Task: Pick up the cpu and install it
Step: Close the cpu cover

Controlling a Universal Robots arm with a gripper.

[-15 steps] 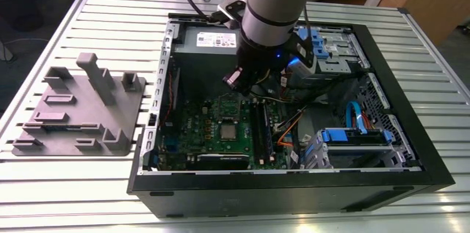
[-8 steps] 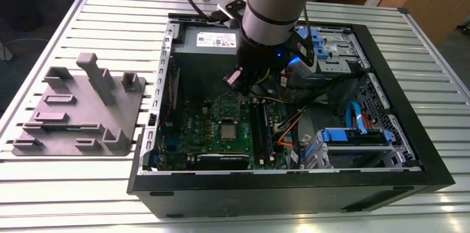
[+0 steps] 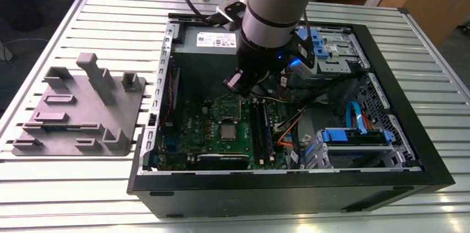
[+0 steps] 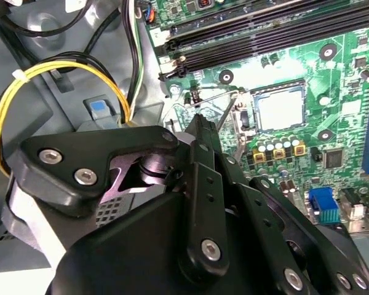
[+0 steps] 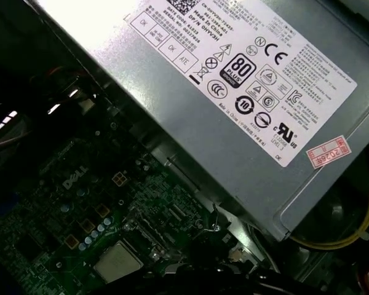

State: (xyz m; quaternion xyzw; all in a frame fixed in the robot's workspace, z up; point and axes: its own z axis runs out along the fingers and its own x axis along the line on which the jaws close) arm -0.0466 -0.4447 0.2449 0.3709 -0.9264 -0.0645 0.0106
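Silver-grey flat square cpu (image 4: 281,110) lies in the dark metal-framed socket (image 4: 244,117) on the green motherboard (image 4: 295,64), below and apart from the black gripper (image 4: 200,126), which is shut on nothing; if seated askew, any pressing could bend pins.

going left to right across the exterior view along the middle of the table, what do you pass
grey fixture → case's left wall → cpu, sitting in the socket on the motherboard → memory slots → blue drive cage
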